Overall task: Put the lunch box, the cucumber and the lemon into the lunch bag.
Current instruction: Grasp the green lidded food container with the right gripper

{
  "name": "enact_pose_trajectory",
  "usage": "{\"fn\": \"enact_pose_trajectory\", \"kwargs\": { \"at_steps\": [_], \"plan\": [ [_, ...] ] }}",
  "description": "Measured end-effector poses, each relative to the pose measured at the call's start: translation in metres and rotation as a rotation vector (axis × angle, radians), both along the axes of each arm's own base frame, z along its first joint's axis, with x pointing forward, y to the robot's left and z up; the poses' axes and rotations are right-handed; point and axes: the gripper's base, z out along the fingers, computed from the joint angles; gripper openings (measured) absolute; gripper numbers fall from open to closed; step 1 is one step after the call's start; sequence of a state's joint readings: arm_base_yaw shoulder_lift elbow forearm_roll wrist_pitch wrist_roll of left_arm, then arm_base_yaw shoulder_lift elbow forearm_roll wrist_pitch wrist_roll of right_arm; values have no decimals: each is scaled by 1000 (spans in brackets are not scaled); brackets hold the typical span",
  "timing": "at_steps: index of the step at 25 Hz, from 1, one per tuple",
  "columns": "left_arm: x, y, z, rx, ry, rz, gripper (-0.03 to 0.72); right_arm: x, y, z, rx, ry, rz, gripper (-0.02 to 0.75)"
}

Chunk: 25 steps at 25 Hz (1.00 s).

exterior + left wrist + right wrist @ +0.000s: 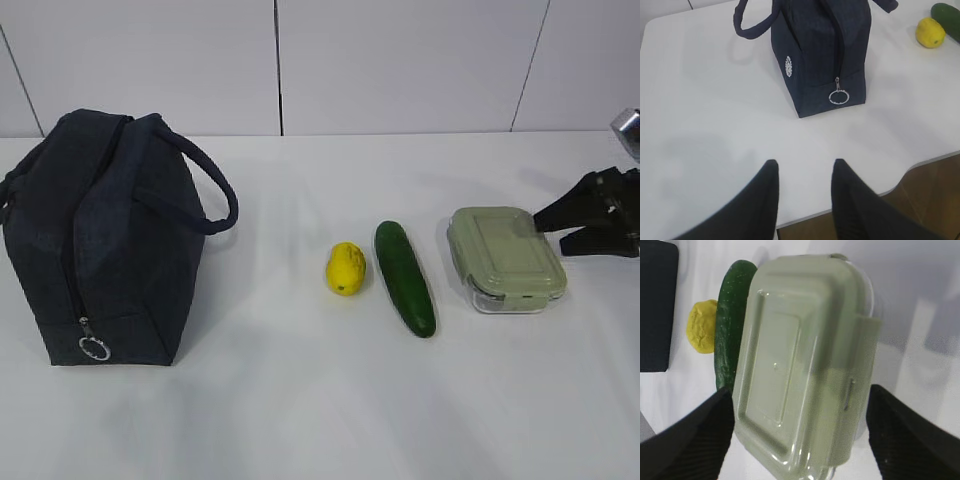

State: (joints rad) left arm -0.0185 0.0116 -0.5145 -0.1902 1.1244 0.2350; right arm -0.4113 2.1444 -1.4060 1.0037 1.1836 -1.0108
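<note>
The navy lunch bag (pixel 110 240) stands upright at the left, its ring pull (pixel 94 347) low on the near end. The yellow lemon (pixel 346 268), the dark green cucumber (pixel 404 277) and the sage-lidded lunch box (pixel 506 258) lie in a row to its right. My right gripper (pixel 550 228) is open at the box's right end. In the right wrist view its fingers straddle the lunch box (pixel 805 355) without touching, the gripper (pixel 799 390) empty. My left gripper (pixel 805 162) is open and empty above bare table, short of the bag (pixel 822 55).
The white table (pixel 300 400) carries everything. Its front edge (pixel 920 165) shows in the left wrist view with brown floor beyond. One bag handle (pixel 215 190) loops out toward the lemon. A white panelled wall stands behind.
</note>
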Motion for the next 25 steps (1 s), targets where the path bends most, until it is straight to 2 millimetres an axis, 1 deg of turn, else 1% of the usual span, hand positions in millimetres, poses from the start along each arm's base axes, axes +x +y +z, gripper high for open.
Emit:
{"fn": "enact_pose_trajectory", "kwargs": {
  "at_steps": [6, 15, 25],
  "plan": [
    [0, 0, 0, 0, 0, 0, 239, 7, 0, -21, 47, -12, -8, 616],
    [0, 0, 0, 0, -1, 0, 239, 11, 0, -44, 78, -3, -10, 618],
    [0, 0, 0, 0, -1, 0, 239, 14, -1, -52, 102, -9, -12, 619]
  ]
}}
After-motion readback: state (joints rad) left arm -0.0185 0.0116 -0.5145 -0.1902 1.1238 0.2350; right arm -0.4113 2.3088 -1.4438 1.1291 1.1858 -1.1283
